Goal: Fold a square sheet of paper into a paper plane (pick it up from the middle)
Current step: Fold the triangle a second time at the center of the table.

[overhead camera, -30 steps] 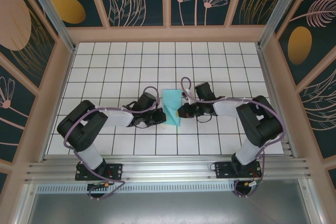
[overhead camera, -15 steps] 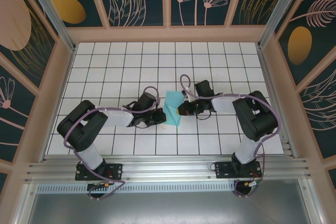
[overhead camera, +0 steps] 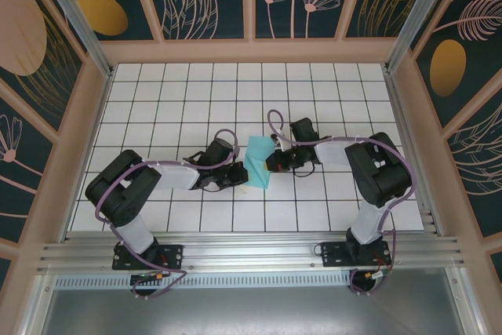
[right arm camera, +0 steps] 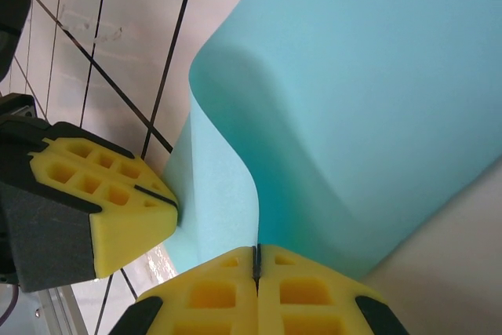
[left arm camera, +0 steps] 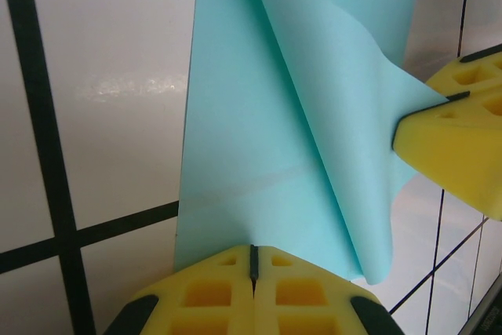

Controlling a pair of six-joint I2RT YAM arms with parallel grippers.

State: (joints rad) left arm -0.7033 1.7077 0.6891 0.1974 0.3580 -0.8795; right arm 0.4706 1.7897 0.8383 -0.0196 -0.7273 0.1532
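Teal square sheet of paper [overhead camera: 257, 161]: right end effector [overhead camera: 270, 163], clamped on its flap, has shifted toward the far edge of the tabletop [overhead camera: 157, 92]; left end effector [overhead camera: 244, 172] stays clamped, anchoring the crease.

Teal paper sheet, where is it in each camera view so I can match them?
Top external: teal paper sheet, centre of the white tile grid, between left gripper and right gripper.
Left wrist: centre, from top edge down to the left gripper.
Right wrist: upper right, curling down to the right gripper.
Shared landmark: the white tile grid's black lines.
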